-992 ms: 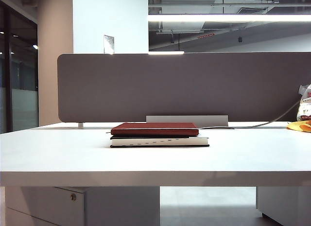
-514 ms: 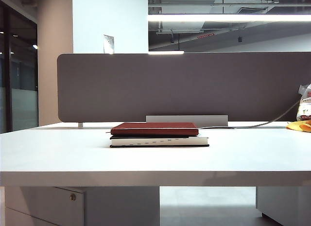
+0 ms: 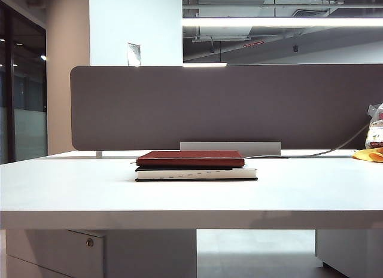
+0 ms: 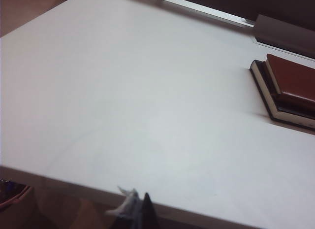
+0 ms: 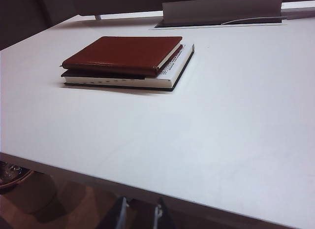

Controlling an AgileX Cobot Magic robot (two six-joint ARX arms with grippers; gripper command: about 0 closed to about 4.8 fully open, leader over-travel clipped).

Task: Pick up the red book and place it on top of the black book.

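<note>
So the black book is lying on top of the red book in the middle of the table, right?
Not quite: the order is reversed. The red book lies on top of the black book in the middle of the table, as the right wrist view shows.

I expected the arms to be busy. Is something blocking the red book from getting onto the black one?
Nothing visible blocks it: the red book already lies on top of the black book. The left gripper and right gripper hang off the near edge of the table, holding nothing.

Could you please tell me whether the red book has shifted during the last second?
No. The red book keeps its place on the black book, below the grey partition.
</note>
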